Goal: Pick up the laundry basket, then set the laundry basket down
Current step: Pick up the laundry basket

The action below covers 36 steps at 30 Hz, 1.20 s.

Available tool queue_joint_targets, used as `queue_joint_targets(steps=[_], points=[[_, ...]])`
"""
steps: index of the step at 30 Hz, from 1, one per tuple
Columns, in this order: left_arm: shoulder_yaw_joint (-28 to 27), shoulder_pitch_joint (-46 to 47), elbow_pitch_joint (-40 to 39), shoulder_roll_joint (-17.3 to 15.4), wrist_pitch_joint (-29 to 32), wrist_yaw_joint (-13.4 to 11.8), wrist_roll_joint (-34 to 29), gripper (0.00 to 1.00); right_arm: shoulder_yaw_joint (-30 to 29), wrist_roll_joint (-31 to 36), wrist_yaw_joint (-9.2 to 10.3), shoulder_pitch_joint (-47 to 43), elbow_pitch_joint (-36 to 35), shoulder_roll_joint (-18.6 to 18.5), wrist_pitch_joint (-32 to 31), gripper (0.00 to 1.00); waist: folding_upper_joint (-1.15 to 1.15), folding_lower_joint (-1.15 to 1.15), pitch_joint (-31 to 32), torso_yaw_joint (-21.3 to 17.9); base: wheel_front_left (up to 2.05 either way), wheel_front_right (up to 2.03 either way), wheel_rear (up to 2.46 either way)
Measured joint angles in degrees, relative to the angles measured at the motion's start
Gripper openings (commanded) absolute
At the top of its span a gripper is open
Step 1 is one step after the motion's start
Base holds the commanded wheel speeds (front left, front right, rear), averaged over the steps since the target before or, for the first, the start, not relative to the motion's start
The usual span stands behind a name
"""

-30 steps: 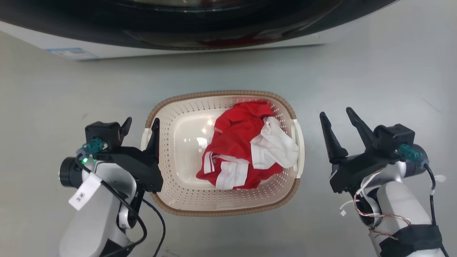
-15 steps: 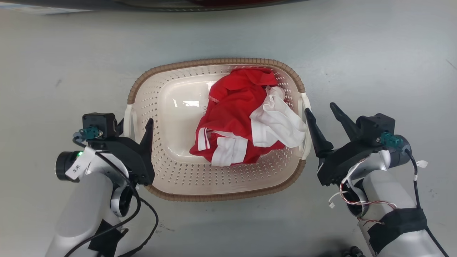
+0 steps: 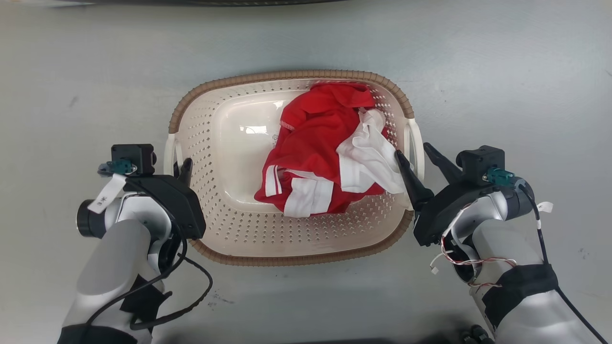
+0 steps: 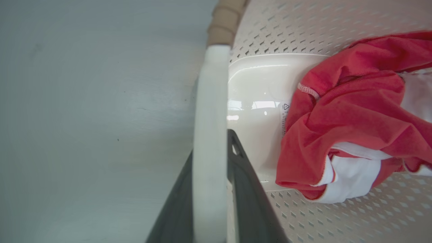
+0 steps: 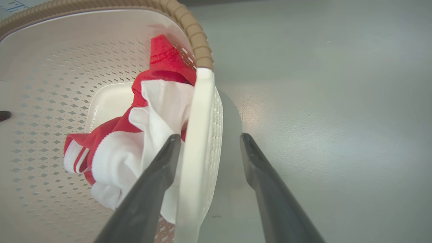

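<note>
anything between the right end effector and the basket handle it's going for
Nothing hard. The right end effector is open, astride the right handle of the laundry basket. Only the white cloth sits by the inner finger and might get pinched.

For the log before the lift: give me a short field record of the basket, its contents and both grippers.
laundry basket: upright, seemingly resting on the grey floor
contents: red and white clothes, bunched toward its right side
left gripper: fingers closed on the left handle
right gripper: open, fingers astride the right handle, outer finger clear of it
stage: right grip not yet closed
</note>
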<state>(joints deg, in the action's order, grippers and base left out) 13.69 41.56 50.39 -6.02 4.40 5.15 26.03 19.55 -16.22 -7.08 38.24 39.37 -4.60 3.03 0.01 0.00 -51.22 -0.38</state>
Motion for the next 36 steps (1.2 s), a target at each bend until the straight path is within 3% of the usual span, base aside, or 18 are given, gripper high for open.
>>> queue_joint_targets(steps=[1,21,36], points=[[0.01,0.31,0.54,0.01,-0.04,0.13,0.1,0.0,0.25,-0.23,0.0,0.18,0.18,0.0,0.0,0.0,0.0,0.0,-0.05,0.04,0.0,0.0,0.0],[1.21,3.66,9.68,2.53,-1.97,1.9,2.63,0.0,3.94,-6.11,-0.19,3.53,7.77,-0.94,0.49,0.0,-0.01,0.0,3.03,0.66,0.0,0.0,0.0],[1.55,6.11,15.94,4.21,6.13,2.0,6.84,0.0,8.1,-10.78,-0.49,6.33,15.1,-1.88,-5.58,0.0,-0.01,0.0,11.56,1.12,0.0,0.0,0.0]])
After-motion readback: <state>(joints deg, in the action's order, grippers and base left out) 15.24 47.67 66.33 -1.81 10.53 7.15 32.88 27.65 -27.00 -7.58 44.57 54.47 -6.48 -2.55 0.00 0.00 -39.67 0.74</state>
